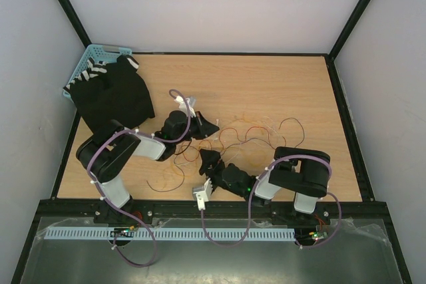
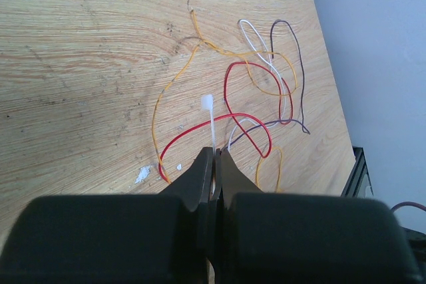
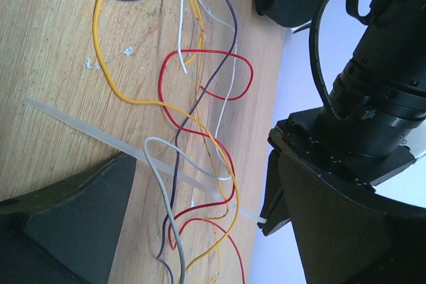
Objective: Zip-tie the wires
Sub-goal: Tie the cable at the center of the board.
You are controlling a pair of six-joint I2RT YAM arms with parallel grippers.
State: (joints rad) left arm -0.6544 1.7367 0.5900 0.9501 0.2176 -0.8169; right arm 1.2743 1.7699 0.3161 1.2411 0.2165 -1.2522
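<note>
The wires (image 1: 249,134) are thin curly strands in red, yellow, purple and white, tangled on the wooden table. They also show in the left wrist view (image 2: 256,91) and the right wrist view (image 3: 200,131). My left gripper (image 1: 205,128) (image 2: 215,154) is shut on a white zip tie (image 2: 212,124), whose head points toward the tangle. In the right wrist view the translucent zip tie (image 3: 100,134) lies slanted under the wires. My right gripper (image 1: 212,161) (image 3: 206,224) is open, with several strands and the tie between its wide-apart fingers (image 3: 80,217).
A blue basket (image 1: 93,53) stands at the far left corner, with a black cloth (image 1: 113,94) spilling onto the table beside it. Loose strands trail near the front left (image 1: 166,181). A metal rail (image 1: 213,212) runs along the near edge.
</note>
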